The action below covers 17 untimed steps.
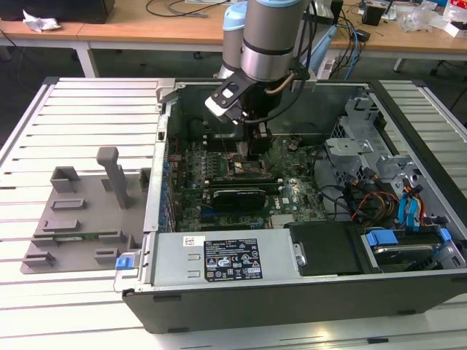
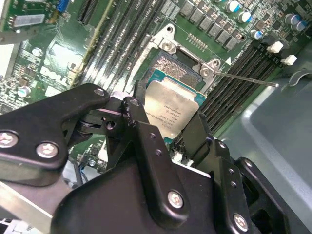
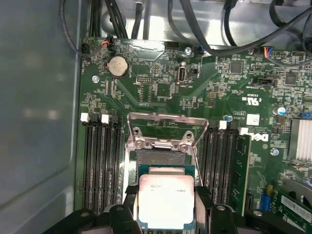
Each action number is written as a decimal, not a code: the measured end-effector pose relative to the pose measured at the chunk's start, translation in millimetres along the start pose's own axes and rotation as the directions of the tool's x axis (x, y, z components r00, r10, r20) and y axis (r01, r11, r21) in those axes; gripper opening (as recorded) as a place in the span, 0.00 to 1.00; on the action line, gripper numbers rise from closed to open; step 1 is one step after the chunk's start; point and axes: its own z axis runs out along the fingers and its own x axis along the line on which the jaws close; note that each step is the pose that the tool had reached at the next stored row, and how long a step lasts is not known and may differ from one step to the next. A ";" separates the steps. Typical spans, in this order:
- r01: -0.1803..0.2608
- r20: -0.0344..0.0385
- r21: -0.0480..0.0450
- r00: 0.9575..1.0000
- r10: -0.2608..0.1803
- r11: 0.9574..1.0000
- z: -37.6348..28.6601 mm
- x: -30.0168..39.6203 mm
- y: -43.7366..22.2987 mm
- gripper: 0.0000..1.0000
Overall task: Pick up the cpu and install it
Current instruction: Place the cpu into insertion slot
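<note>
Arm is down inside the open computer case (image 1: 292,292), over the motherboard (image 1: 292,193). The gripper (image 2: 164,116) is closed on the cpu (image 2: 171,109): in both wrist views the black fingers (image 2: 139,126) bear on two opposite edges of the chip, silvery top facing up. In the first wrist view the cpu (image 3: 165,202) hangs over the near part of the socket (image 3: 163,158), with the dark socket cavity showing beyond the chip's far edge. The load plate (image 3: 161,143) stands swung open at the far side, and the thin retention lever (image 2: 243,78) is out to one side, so the socket is uncovered. Memory slots (image 3: 100,161) flank the socket on both sides. In the exterior view the grey tray (image 1: 80,211) sits on the slatted table (image 1: 87,109), well apart on the exterior view's left. Step in hand, by my reading: pick-up is done and placement into the socket is under way. Whether the chip touches the socket I cannot tell. Judgement: seating calls for the chip to be square and centred on the socket, lowered flat with no sideways push, and let go only once it rests level. A tilt or offset here risks the socket contacts.
</note>
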 end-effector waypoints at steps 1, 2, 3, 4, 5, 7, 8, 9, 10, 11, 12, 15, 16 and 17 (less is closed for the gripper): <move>0.000 0.000 0.000 1.000 0.000 1.000 0.9 0.0 0.0 0.55; 0.000 0.000 0.000 1.000 0.000 1.000 2.3 0.0 -0.1 0.55; 0.000 0.000 0.000 1.000 0.000 1.000 3.8 0.0 -0.1 0.55; 0.000 0.000 0.000 1.000 0.000 1.000 5.2 0.0 -0.1 0.55; 0.000 0.000 0.000 1.000 0.000 1.000 5.9 0.0 0.0 0.55; 0.000 0.000 0.000 1.000 0.000 1.000 6.9 0.0 0.0 0.55; 0.000 0.000 0.000 1.000 0.000 1.000 7.4 -0.1 0.0 0.55; 0.000 0.000 0.000 1.000 0.000 1.000 8.4 -0.1 0.0 0.55; 0.000 0.000 0.000 1.000 0.000 1.000 9.3 -0.1 0.1 0.55; 0.000 0.000 0.000 1.000 0.000 1.000 10.2 -0.1 0.1 0.55; 0.000 0.000 0.000 1.000 0.000 1.000 11.2 -0.1 0.1 0.55; 0.000 0.000 0.000 1.000 0.000 1.000 13.0 -0.1 0.2 0.55; 0.000 0.000 0.000 1.000 0.000 1.000 13.6 -0.1 0.2 0.55; 0.000 0.000 0.000 1.000 0.000 1.000 14.1 -0.1 0.2 0.55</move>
